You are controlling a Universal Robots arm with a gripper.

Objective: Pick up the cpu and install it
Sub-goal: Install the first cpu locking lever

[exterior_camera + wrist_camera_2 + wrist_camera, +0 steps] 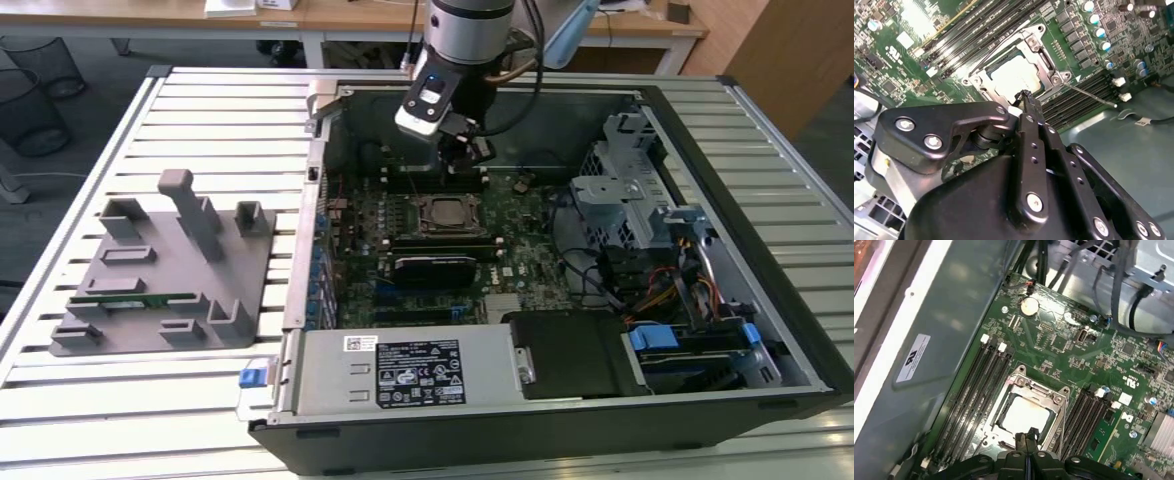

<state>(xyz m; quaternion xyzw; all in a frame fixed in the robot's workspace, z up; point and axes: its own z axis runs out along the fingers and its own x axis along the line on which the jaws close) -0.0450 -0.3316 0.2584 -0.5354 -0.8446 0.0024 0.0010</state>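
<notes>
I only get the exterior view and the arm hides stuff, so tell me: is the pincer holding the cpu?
Observer: No. In the first wrist view the pincer is shut, with nothing between its tips.
Operator: So where's the cpu?
Observer: In the first wrist view the cpu lies flat inside the socket frame, silver top up.
Operator: Is the socket locked down?
Observer: I cannot tell, but in the second wrist view a thin metal lever juts out from the socket's corner across the memory slots.
</notes>
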